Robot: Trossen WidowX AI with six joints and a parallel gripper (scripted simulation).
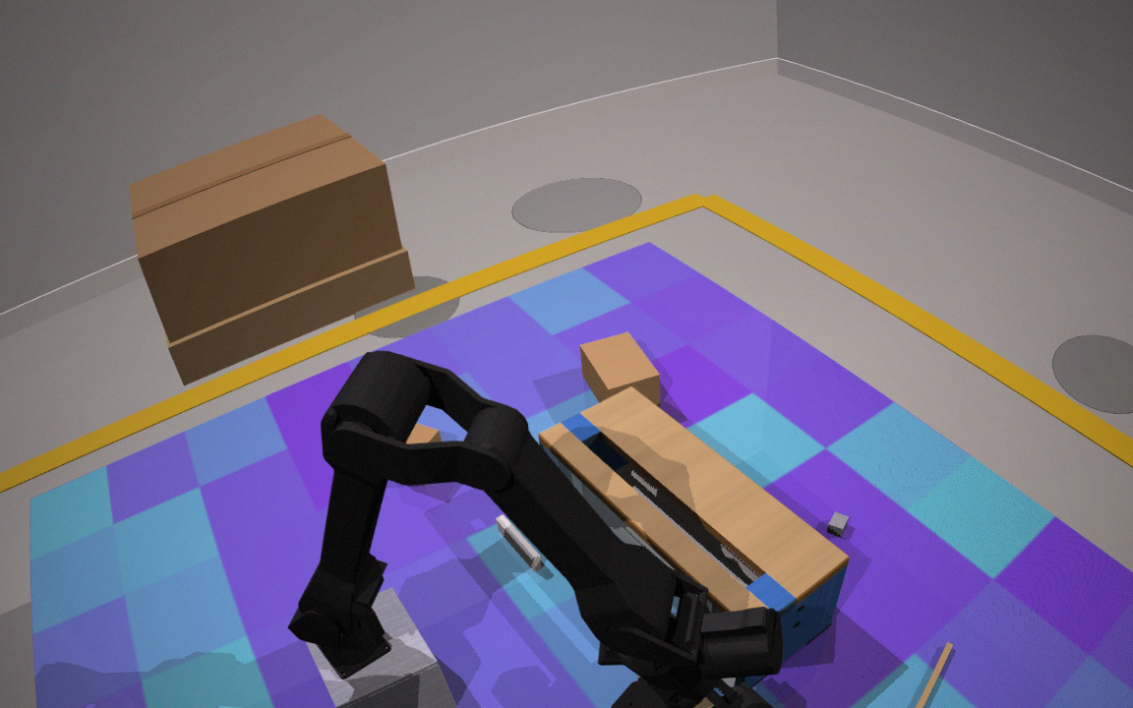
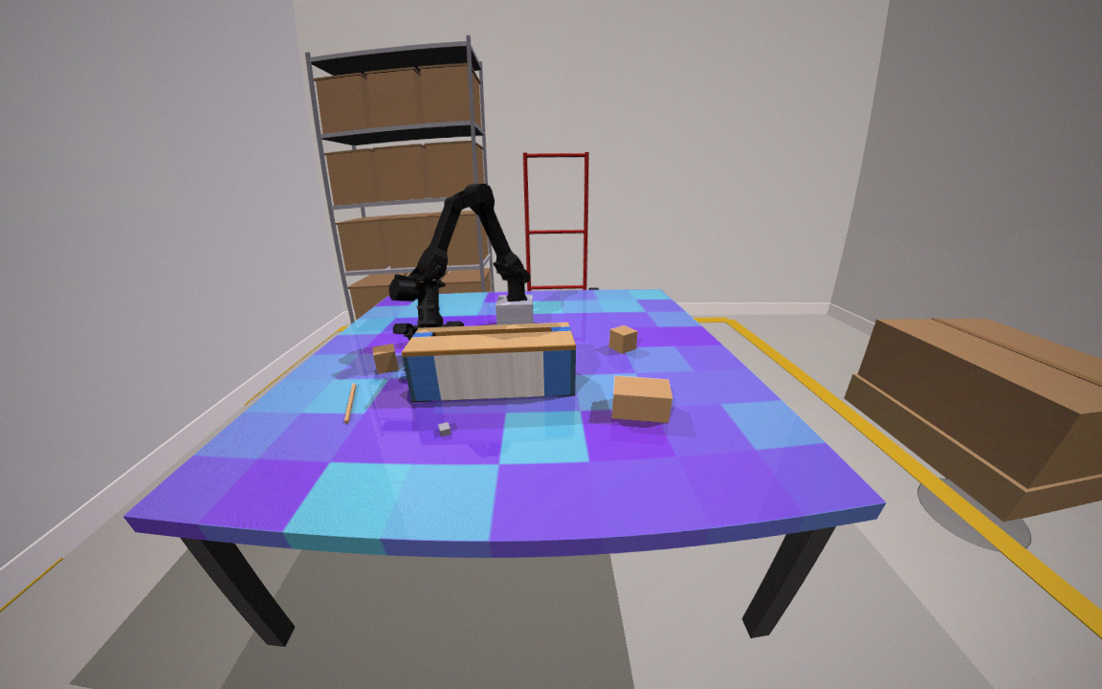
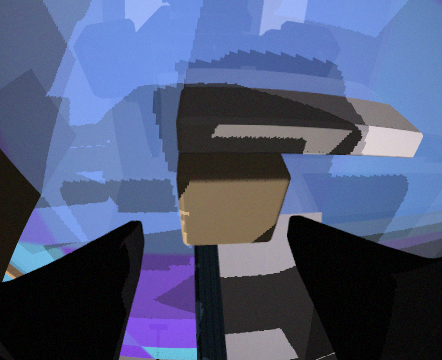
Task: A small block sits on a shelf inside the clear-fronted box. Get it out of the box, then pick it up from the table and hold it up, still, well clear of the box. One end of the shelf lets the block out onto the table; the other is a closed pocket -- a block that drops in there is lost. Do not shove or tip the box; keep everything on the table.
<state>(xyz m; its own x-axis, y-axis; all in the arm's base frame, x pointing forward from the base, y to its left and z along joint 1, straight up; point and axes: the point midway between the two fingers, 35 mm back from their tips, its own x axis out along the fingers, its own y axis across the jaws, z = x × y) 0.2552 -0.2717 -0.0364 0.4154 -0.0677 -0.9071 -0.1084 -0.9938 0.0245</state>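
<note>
The small tan block (image 3: 233,212) is out of the box, low on the table in front of the box's end. In the wrist view it lies between and just beyond the fingertips, against a pale bar. My gripper (image 3: 217,230) is open, with nothing held. It is down beside the box, and its fingers are hidden behind the box in the exterior view. The box (image 1: 711,457) (image 2: 491,377) stands upright with a wooden top and blue ends; its dark end edge (image 3: 210,300) shows below the block. In the top view the arm hides the block.
The pale bar (image 3: 391,142) touches or nearly touches the block. Another pale bar (image 1: 517,541) lies before the box. A large wooden block (image 1: 619,361) (image 2: 640,398), a cube (image 2: 623,338), another cube (image 2: 385,358), a stick (image 1: 933,674) (image 2: 350,402) and a small grey block (image 1: 837,522) (image 2: 444,428) stand around.
</note>
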